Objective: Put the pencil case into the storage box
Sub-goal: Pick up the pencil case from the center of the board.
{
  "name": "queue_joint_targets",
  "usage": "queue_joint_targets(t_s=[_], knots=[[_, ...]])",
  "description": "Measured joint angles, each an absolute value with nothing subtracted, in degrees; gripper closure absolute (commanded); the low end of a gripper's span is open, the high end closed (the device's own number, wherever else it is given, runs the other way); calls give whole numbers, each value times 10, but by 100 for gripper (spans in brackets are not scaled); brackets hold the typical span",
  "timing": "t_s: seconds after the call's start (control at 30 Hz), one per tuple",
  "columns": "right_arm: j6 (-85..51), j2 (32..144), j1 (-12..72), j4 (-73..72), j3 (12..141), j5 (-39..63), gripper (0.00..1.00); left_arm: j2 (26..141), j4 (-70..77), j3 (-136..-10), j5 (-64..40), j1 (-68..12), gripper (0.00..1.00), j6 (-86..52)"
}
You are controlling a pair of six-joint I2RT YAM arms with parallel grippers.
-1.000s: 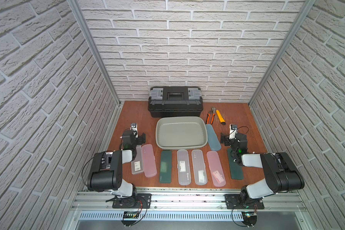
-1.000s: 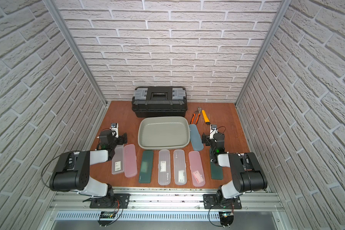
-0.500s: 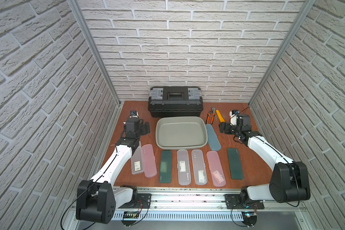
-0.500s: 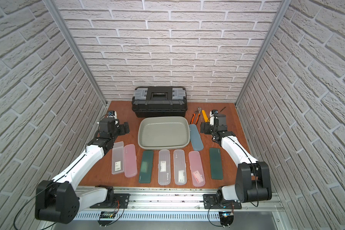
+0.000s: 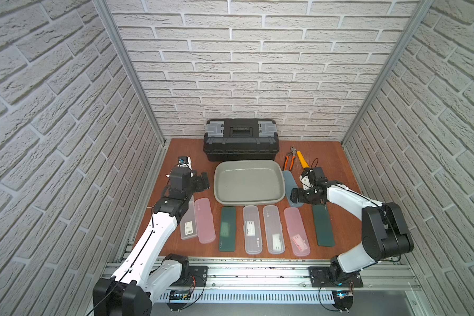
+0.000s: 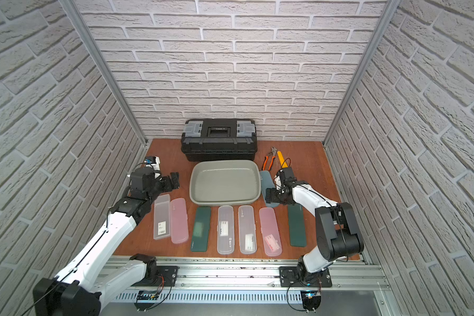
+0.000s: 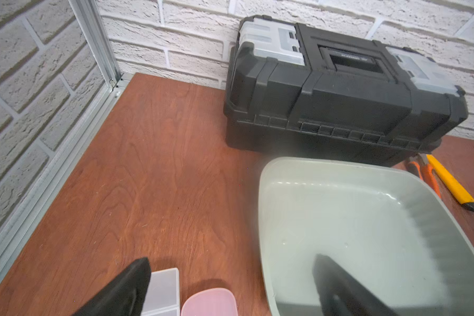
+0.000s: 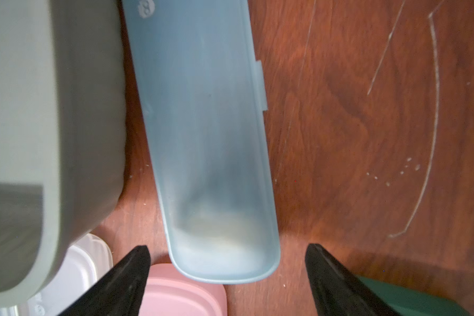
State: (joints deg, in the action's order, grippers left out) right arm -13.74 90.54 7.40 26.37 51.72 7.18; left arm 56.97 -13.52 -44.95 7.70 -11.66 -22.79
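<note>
Eight cases lay outside the one storage box point(image 5: 248, 162): three clear cases point(image 5: 252, 229), two pink cases point(image 5: 297, 231), two dark green cases point(image 5: 323, 227) and one blue pencil case point(image 8: 208, 136) just right of the box. The right gripper point(image 8: 227, 247) stood wide astride the blue case's near end, clear of it, and hid part of that end in both top views. The left gripper point(image 7: 231, 258) gaped wide left of the box. One black toolbox point(image 5: 240, 139) stood behind. Print on the stickers point(image 5: 188, 227) was too small to read.

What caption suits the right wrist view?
Open right gripper over the blue pencil case, beside the storage box.

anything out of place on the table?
Only the blue pencil case: it lies slightly askew beside the storage box, apart from the other cases lined up in front. Nothing looks spilled or damaged.
</note>
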Motion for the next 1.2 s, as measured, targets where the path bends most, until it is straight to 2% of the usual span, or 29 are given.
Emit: queue_joint_targets(t_s=[0.6,1.2], knots=[[-128,992,108,276,581,24,8,578,-142,-452,44,-132,2,-233],[-134,1002,111,276,589,18,22,610,-155,-495,50,-178,2,-232]])
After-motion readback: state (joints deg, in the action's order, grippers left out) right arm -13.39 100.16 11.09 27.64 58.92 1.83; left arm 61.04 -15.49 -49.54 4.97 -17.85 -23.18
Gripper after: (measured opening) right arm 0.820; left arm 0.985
